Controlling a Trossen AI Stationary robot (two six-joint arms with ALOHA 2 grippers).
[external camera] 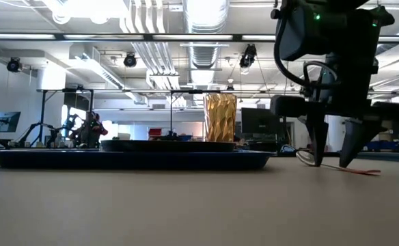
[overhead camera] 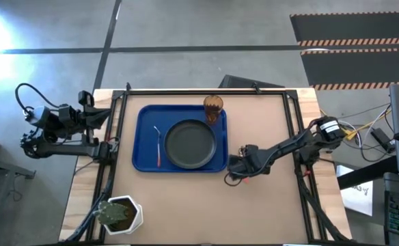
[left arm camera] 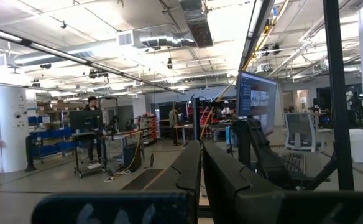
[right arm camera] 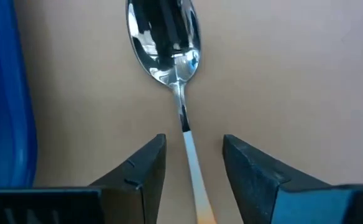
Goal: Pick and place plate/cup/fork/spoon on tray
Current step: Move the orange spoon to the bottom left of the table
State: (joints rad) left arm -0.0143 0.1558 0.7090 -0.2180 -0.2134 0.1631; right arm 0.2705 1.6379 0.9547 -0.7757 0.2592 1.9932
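Observation:
The spoon (right arm camera: pixel 164 43) lies flat on the table just off the blue tray's (overhead camera: pixel 143 137) right near corner. Its silver bowl points away from my right gripper (right arm camera: pixel 194 146), and its orange handle (external camera: pixel 355 170) shows in the low view. My right gripper (overhead camera: pixel 235 172) points down, open, one finger on each side of the spoon's thin stem, not touching it. On the tray rest the dark plate (overhead camera: pixel 190 143), the fork (overhead camera: pixel 158 147) to its left and the amber cup (overhead camera: pixel 213 109) at the far right corner. My left gripper (left arm camera: pixel 200 168) waits shut high above the table's left edge.
A white pot with a green plant (overhead camera: pixel 121 213) stands at the table's near left corner. Bare tabletop (overhead camera: pixel 206 205) stretches along the near side and to the right of the tray. Black frame rails (overhead camera: pixel 302 143) run along the table's edges.

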